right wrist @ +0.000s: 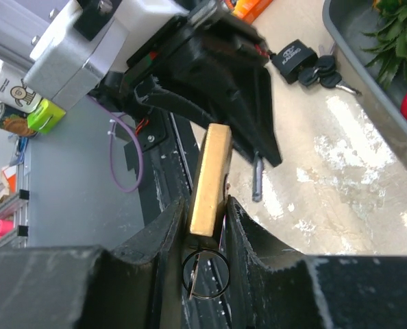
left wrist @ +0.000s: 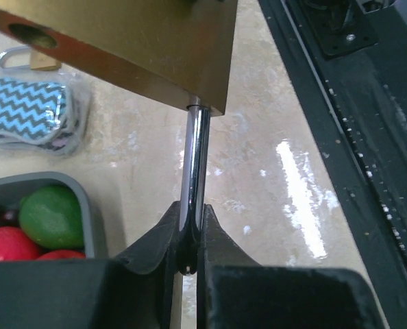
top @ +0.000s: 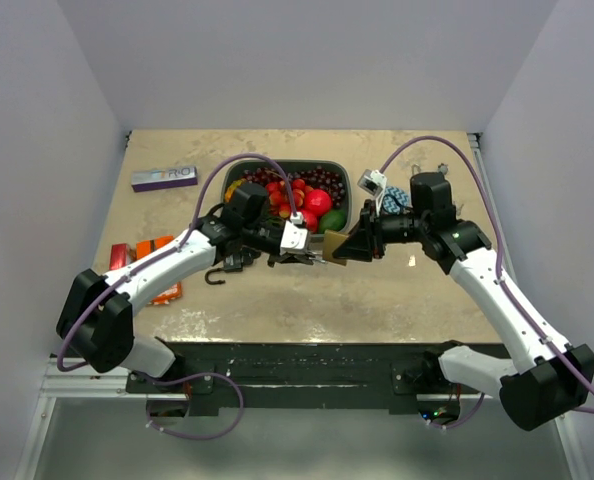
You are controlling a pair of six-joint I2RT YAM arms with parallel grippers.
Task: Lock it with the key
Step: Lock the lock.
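Aloft, left pincer [left wrist: 193, 218] clamps the shackle [left wrist: 196, 154], right pincer [right wrist: 205, 207] the padlock [right wrist: 211, 171], fruit tray [left wrist: 90, 212] behind.

white arms [top: 167, 258], black joints [top: 245, 203], purple cables [top: 437, 139], and seemingly matte black grippers [left wrist: 190, 229].

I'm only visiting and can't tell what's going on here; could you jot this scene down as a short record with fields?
Left end effector: shut on the steel shackle
Right end effector: shut on the brass padlock
Lock state: one shackle hole empty, so not yet locked
Key ring: at the padlock's near end, inside the right end effector
Behind them: grey bin of fruit
On the table: second black padlock with keys
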